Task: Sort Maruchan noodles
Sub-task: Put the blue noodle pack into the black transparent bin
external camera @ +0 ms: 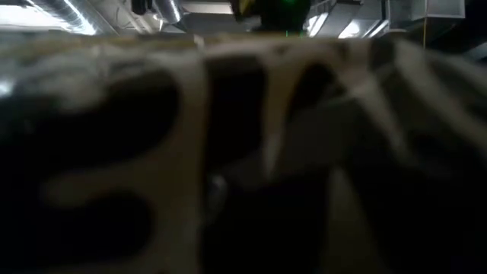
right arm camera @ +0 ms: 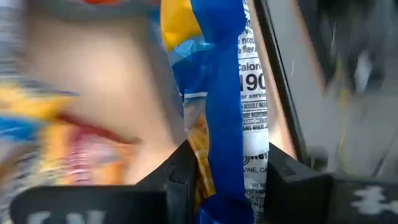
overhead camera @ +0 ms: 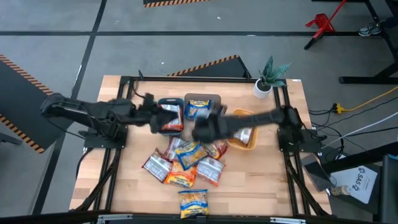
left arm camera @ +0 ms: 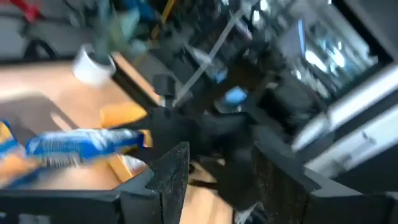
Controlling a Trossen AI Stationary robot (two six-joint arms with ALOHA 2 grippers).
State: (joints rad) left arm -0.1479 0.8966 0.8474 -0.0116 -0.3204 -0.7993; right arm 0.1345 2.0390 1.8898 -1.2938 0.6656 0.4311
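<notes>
A grey floor with orange-and-black hazard tape surrounds the light wooden table (overhead camera: 249, 186), and a small potted plant (overhead camera: 268, 78) stands at its far right corner. Three trays sit in a row near the middle of the far side: a teal one (overhead camera: 169, 111), a grey one (overhead camera: 202, 102) and an orange one (overhead camera: 244, 138).

The right gripper (right arm camera: 225, 165) has its fingers (right arm camera: 180, 177) clamped on a yellow-and-blue noodle packet (right arm camera: 221, 93); the right wrist view shows the packet pinched edge-on between them, its blue seam and white printed panel running away from the camera. From above, that gripper (overhead camera: 202, 129) sits just past the loose pile of Maruchan noodles (overhead camera: 186, 162) in the middle of the table, between the teal and orange trays.

The left gripper (overhead camera: 163, 115) reaches over the teal tray, which has a packet lying in it. In the left wrist view its fingers (left arm camera: 171, 171) stand apart with nothing between them, and a yellow-and-blue packet (left arm camera: 81, 143) lies beyond them.

One more packet (overhead camera: 193, 202) lies apart from the pile at the near edge. Another yellow-and-blue packet (overhead camera: 199, 107) rests in the grey tray, and a silvery one (overhead camera: 244, 135) in the orange tray. The low view is too blurred to read
</notes>
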